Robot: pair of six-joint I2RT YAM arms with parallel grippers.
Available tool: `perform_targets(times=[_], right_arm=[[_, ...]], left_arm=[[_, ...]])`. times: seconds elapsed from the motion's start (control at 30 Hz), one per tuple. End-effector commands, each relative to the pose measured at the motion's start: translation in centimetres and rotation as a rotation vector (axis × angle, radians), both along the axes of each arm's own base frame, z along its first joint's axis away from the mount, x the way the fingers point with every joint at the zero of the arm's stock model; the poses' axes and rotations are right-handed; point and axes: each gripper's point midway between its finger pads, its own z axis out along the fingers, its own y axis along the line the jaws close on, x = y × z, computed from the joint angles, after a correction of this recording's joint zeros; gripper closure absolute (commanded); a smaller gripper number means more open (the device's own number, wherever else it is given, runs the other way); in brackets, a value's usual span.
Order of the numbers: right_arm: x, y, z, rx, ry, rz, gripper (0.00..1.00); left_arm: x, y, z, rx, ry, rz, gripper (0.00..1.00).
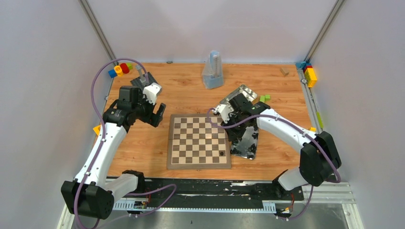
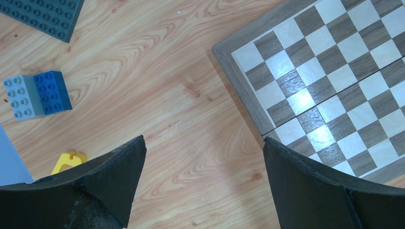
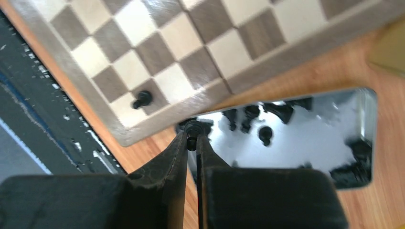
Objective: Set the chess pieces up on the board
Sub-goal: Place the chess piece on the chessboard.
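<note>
- Right fingers [image 3: 177,155] are pressing together, pinching a small black piece [image 3: 192,128] by its round head at the corner of the shiny metal tin [image 3: 305,145] nearest the board [image 3: 172,83].
- This piece is hanging clear of the tin.
- Several more black pieces [image 3: 265,134] are lying in the tin, which is sitting on the desk [image 3: 334,67] just beside the board's right edge.
- One black pawn [image 3: 142,98] is standing upright on a dark square in the board's rightmost column, one row in from the near edge.
- Left fingers [image 2: 110,176] are spreading wide and hovering over bare desk just left of the board's far left corner, touching nothing.
- A grey and blue block pair [image 2: 36,95] and a dark grey studded plate [image 2: 45,16] are lying on the desk near the left fingers.
</note>
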Motion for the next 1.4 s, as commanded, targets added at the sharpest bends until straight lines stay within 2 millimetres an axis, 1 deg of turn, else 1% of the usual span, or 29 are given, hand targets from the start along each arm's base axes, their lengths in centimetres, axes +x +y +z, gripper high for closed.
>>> perform_targets(times=[0.0, 0.1, 0.27, 0.5, 0.7, 0.9, 0.97, 1.07, 1.17, 1.27, 1.3, 1.37], right_arm=[[-1.6, 4.1, 1.5, 0.062, -0.030, 0.149, 1.00], [-2.3, 5.9, 1.4, 0.060, -0.033, 0.213, 1.00], [-3.2, 7.6, 0.1, 0.036, -0.018, 0.278, 0.99], [-4.0, 8.4, -2.0, -0.008, -0.013, 0.319, 0.99], [-4.5, 8.8, -2.6, -0.017, -0.007, 0.335, 0.99], [-4.7, 8.6, -3.6, -0.053, -0.010, 0.341, 0.99], [-4.8, 8.6, -3.8, -0.063, -0.013, 0.343, 0.97], [-4.9, 8.6, -4.1, -0.071, -0.014, 0.344, 0.91], [-5.0, 8.6, -4.0, -0.071, -0.020, 0.345, 0.75], [-4.5, 8.3, -3.4, -0.078, -0.057, 0.335, 0.58], [-4.3, 8.3, -3.0, -0.078, -0.074, 0.329, 0.54], [-3.8, 8.3, -2.1, -0.062, -0.099, 0.315, 0.49]], left_arm=[[1.1, 0.3, 1.6, 0.010, -0.060, 0.026, 0.00], [1.3, 0.7, 1.7, 0.020, -0.060, 0.044, 0.00], [1.3, 0.9, 1.6, 0.020, -0.057, 0.054, 0.00], [1.3, 1.0, 1.5, 0.021, -0.059, 0.053, 0.00], [1.3, 0.9, 1.2, 0.019, -0.053, 0.050, 0.00], [1.2, 0.9, 1.4, 0.018, -0.059, 0.049, 0.00], [1.2, 0.9, 1.4, 0.020, -0.061, 0.048, 0.00], [1.2, 0.9, 1.3, 0.020, -0.059, 0.047, 0.00], [1.1, 0.9, 1.3, 0.019, -0.059, 0.047, 0.00], [1.1, 0.9, 1.3, 0.020, -0.059, 0.047, 0.00], [1.1, 0.9, 1.3, 0.020, -0.057, 0.047, 0.00], [1.1, 0.9, 1.3, 0.020, -0.057, 0.046, 0.00]])
